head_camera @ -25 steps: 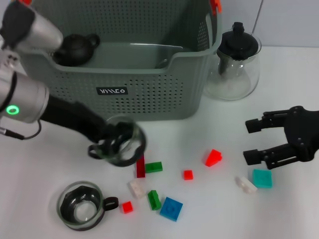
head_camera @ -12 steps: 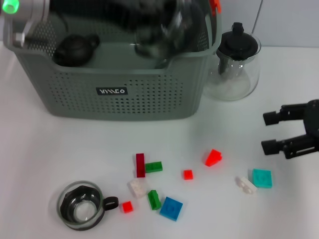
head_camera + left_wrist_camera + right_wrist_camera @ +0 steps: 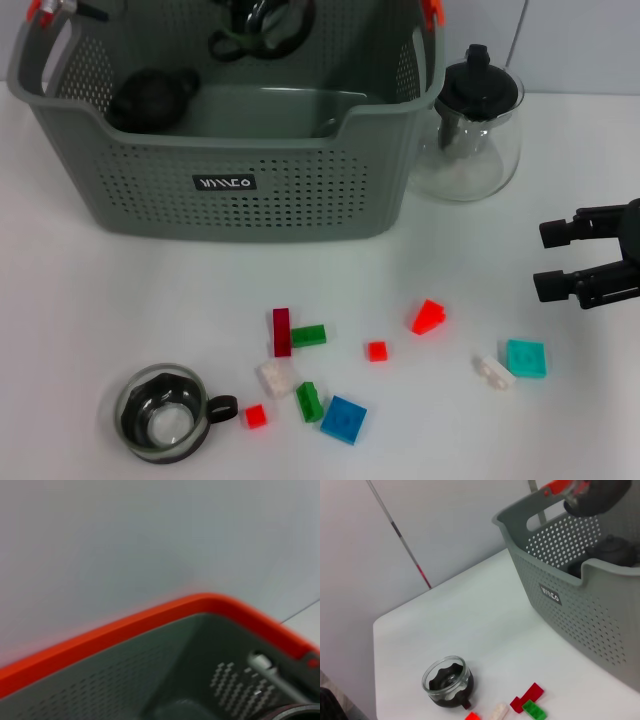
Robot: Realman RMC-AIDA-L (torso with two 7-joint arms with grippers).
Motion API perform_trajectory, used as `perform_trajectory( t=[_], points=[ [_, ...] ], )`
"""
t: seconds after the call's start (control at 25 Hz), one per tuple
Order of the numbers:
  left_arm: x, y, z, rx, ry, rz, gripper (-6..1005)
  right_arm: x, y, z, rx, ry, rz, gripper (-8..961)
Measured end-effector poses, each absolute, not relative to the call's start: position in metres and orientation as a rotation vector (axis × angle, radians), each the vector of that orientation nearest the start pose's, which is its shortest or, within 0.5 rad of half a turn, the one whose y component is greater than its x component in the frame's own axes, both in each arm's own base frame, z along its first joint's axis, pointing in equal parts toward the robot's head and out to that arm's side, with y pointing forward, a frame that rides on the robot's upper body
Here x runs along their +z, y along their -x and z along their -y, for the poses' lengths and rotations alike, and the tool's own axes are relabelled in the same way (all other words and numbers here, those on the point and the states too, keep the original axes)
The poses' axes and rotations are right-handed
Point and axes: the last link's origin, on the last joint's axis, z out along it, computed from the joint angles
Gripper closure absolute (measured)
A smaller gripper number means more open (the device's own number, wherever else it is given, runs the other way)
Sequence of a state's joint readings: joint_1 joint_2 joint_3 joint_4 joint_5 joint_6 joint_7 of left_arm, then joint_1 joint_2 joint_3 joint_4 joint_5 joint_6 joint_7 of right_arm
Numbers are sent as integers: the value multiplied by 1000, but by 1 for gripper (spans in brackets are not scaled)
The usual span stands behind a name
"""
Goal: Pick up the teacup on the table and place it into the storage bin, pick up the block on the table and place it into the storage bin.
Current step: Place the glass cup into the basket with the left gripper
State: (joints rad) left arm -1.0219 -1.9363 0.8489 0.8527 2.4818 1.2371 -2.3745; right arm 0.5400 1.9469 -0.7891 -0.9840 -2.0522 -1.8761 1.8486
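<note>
Left pincer (image 3: 255, 18) above perforated storage bin (image 3: 250, 200)

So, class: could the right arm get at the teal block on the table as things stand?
Probably yes. The right gripper hovers open just above the teal block, with bare table between them; only a white block lies beside it.

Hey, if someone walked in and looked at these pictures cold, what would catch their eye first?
Probably the large grey-green perforated storage bin with orange handle clips filling the far left of the table, a dark round teapot inside it. Next, the scatter of small coloured blocks on the white table in front, with a glass teacup with a black insert at the near left. The right tool hovers open at the right edge, beside a glass teapot with a black lid.
</note>
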Motion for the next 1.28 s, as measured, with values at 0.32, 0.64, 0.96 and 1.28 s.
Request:
perform_trajectory(
  t=[0.32,0.64,0.96,1.28],
  points=[
    [57,142,-495,-38,2317,910,945,76,-233,-330,449,2957,-821,22],
    [26,150,-493,39,2280,845,942,70,-232,-334,420,2963,-831,23],
    [11,156,-496,46,2245,819,940,66,-233,-335,413,2964,-827,23],
    [4,160,-497,65,2225,791,937,66,-232,-336,412,2966,-824,22]
  ],
)
